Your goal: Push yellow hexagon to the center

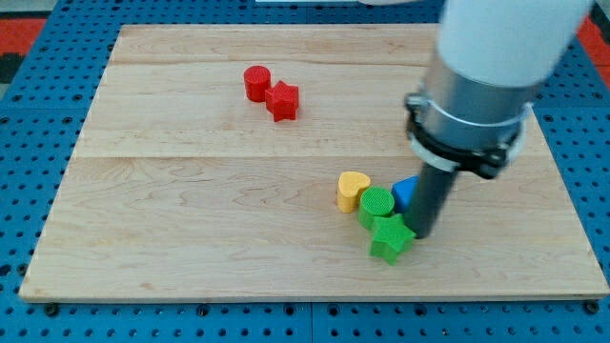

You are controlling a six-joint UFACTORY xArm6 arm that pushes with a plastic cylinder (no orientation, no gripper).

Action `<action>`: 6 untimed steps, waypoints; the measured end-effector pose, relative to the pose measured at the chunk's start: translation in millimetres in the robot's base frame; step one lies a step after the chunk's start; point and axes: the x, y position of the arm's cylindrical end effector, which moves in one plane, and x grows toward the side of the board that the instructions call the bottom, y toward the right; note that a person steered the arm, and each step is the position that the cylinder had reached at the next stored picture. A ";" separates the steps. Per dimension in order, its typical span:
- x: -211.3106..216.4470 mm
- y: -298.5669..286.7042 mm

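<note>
The only yellow block [353, 191] in view looks heart-shaped and lies right of the board's middle, at the left end of a tight cluster. Touching it on the right is a green cylinder [376, 205], with a green star [391, 238] just below that. A blue block [404, 191], its shape partly hidden by the rod, sits right of the green cylinder. My tip [423, 234] is at the cluster's right side, against the blue block and close beside the green star's right edge, apart from the yellow block.
A red cylinder [255, 83] and a red star [282, 100] touch each other at the upper middle-left of the wooden board [143, 219]. The arm's large body covers the board's upper right. Blue perforated matting surrounds the board.
</note>
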 end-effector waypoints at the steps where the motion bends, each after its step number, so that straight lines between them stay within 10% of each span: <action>1: -19.9 -13.8; 4: -41.8 97.9; 6: -147.3 91.8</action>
